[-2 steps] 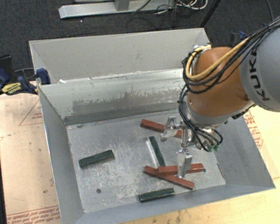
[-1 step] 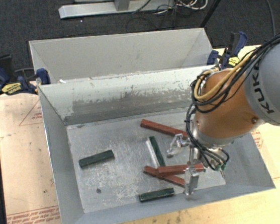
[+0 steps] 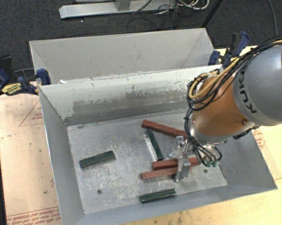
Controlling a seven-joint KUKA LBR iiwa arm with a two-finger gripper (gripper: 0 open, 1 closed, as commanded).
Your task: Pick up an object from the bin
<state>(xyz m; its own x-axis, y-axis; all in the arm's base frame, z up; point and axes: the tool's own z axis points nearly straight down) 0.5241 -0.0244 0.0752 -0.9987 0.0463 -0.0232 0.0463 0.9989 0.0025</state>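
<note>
Hand (image 3: pixel 182 164) is low at the bin's (image 3: pixel 59 155) right-centre, over the stacked red-brown bars (image 3: pixel 156 174). Can't tell how open it is or whether it grips anything. Grey-green bar (image 3: pixel 153 144) lies just left, angled red-brown bar (image 3: pixel 161 128) beyond. Near green bar (image 3: pixel 158 196) and left green bar (image 3: pixel 96 159) lie apart.

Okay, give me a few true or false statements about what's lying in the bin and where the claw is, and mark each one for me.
1. A dark green bar lies by itself in the left part of the bin. True.
2. The claw is over that lone bar on the left. False: it is low in the right part, among the reddish-brown bars.
3. A second dark green bar lies near the bin's front edge. True.
4. The bin holds round balls. False: what lies in it is flat bars, dark green and reddish-brown.
</note>
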